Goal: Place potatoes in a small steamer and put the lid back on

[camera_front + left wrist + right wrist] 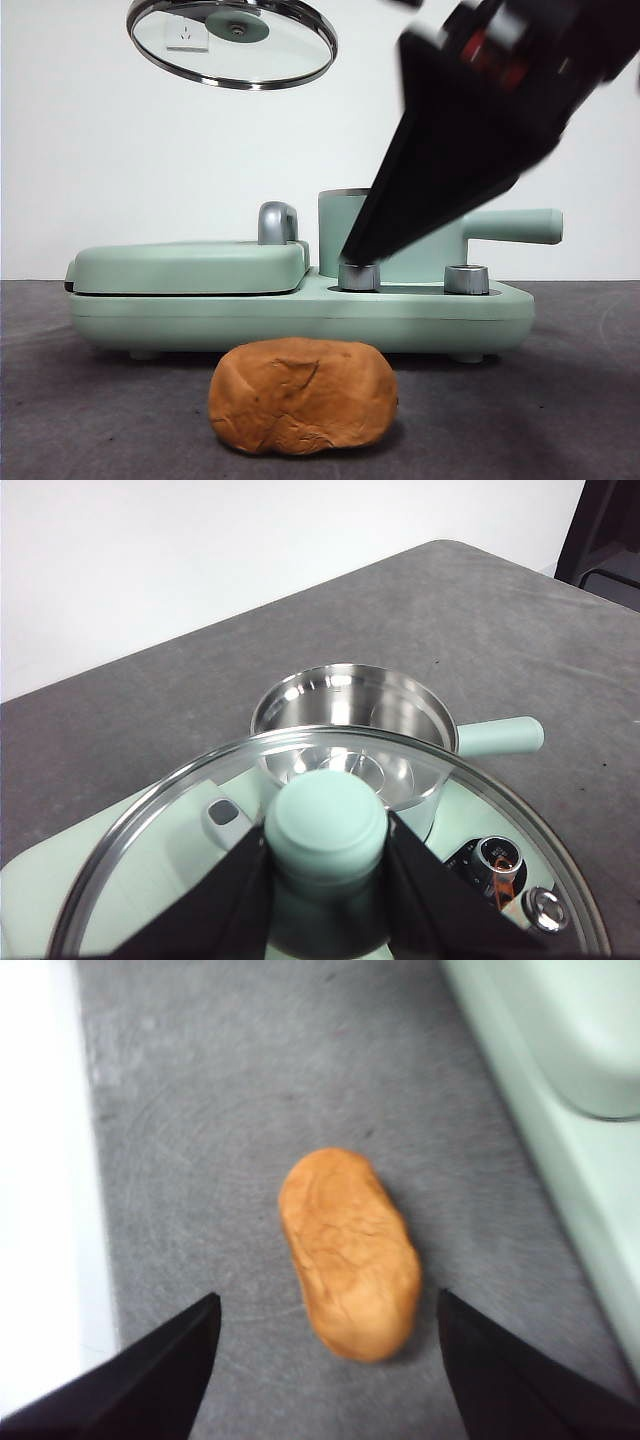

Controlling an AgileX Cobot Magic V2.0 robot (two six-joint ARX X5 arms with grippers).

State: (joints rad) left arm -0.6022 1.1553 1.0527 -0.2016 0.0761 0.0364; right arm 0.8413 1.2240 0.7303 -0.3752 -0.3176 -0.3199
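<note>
Nearest the front camera lies the potato [302,396], a lumpy orange-brown oblong with creased matte skin, resting on the grey textured surface [560,400] just in front of the mint-green cooker base [300,315]. On that base stands the small steamer [345,230], a cylindrical pot with a shiny steel inside and a long straight handle, beside two steel knobs and a flat cover [190,265]. The right gripper [325,1360], dark and blurred in the front view, hangs above the potato with its jaws spread wide, the potato lying between and just beyond the tips without touching them. The left gripper [325,865] holds the glass lid [150,880] high up, to the left of the pot, jaws pinching the round mint-green knob [325,825]; its steel rim circles clear glass.
</note>
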